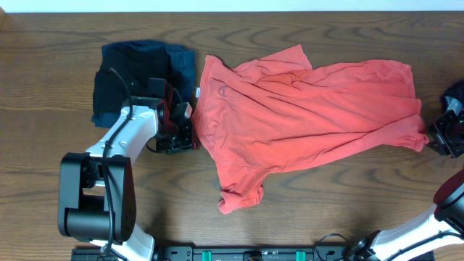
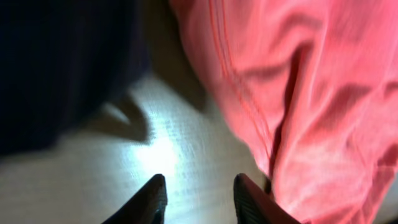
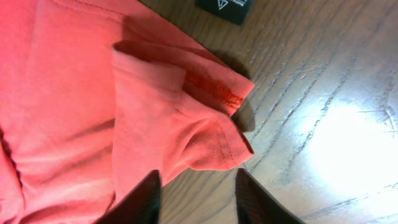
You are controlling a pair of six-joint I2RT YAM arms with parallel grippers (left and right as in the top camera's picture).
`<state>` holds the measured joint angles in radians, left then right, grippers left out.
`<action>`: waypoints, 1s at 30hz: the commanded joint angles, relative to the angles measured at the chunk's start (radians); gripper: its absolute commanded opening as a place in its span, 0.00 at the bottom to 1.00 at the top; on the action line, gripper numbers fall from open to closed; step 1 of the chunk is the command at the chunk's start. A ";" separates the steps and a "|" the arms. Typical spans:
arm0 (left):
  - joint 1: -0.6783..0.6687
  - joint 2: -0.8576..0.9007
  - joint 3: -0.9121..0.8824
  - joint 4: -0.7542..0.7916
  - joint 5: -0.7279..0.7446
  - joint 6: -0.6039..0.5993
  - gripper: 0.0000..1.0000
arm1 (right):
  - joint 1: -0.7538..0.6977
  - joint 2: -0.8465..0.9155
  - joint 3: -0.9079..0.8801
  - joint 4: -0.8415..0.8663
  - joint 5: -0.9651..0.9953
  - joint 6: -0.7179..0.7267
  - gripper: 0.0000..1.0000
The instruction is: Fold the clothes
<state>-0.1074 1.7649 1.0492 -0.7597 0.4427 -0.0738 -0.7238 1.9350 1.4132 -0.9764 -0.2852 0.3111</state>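
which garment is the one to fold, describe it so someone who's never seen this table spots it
On the wooden table, look across the middle and right. The coral-red T-shirt lies there spread out and wrinkled, one short sleeve pointing toward the near edge. Unlike the dark folded pile just left of it, it is bright, unfolded and far larger.

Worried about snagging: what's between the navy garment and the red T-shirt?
Bare wooden table, clear in the left wrist view; overhead, the left gripper hovers there.
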 commanded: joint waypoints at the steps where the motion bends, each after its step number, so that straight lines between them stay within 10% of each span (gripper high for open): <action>1: -0.010 -0.009 -0.010 -0.033 0.052 0.009 0.40 | 0.007 -0.018 0.013 -0.004 -0.021 0.006 0.43; 15: -0.257 -0.006 -0.111 0.094 0.093 -0.109 0.50 | 0.077 -0.018 0.014 -0.003 -0.232 -0.108 0.41; 19: -0.275 -0.006 -0.116 0.107 0.027 -0.111 0.09 | 0.141 -0.018 0.014 -0.002 -0.227 -0.126 0.41; 30: -0.068 -0.020 -0.048 0.115 -0.040 -0.111 0.06 | 0.375 -0.018 0.013 -0.047 -0.200 -0.175 0.43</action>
<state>-0.2188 1.7649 0.9653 -0.6479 0.4332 -0.1810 -0.4080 1.9350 1.4132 -1.0176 -0.4889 0.1768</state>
